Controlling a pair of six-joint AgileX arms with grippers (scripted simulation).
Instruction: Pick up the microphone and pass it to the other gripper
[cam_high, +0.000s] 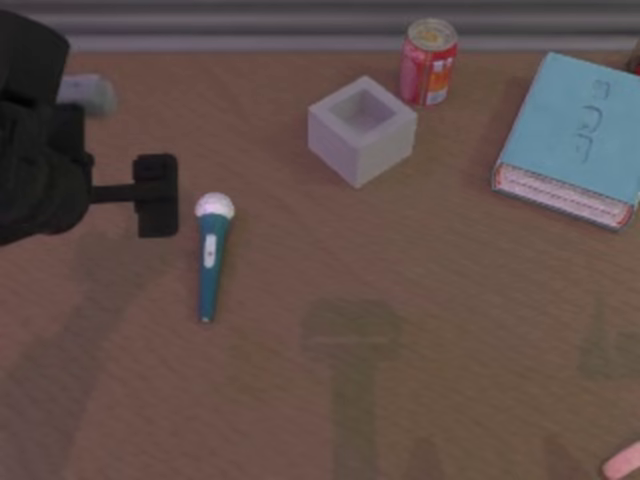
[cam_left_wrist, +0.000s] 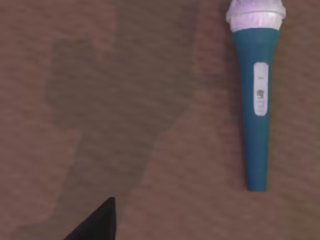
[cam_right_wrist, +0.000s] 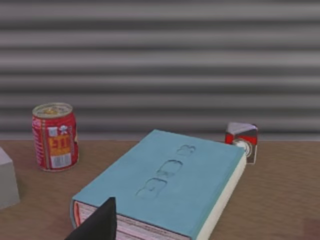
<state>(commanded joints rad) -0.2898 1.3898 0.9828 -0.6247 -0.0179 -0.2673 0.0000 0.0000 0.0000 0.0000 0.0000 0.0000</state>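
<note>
The microphone (cam_high: 209, 262) lies flat on the wooden table at the left. Its round white head (cam_high: 214, 207) points to the far side and its teal handle to the near side. In the left wrist view the microphone (cam_left_wrist: 256, 105) shows its white switch panel facing up. My left gripper (cam_high: 157, 195) hovers open just left of the head, not touching it; one dark fingertip (cam_left_wrist: 102, 220) shows, with bare table under it. My right gripper is outside the top view; its fingertip (cam_right_wrist: 102, 220) shows before a blue book, holding nothing.
A white open box (cam_high: 361, 129) stands behind the table's middle, with a red soda can (cam_high: 429, 62) beyond it. The blue book (cam_high: 575, 140) lies at the far right, a small red-and-white object (cam_right_wrist: 242, 140) behind it. A pink thing (cam_high: 622, 462) pokes in at the near right corner.
</note>
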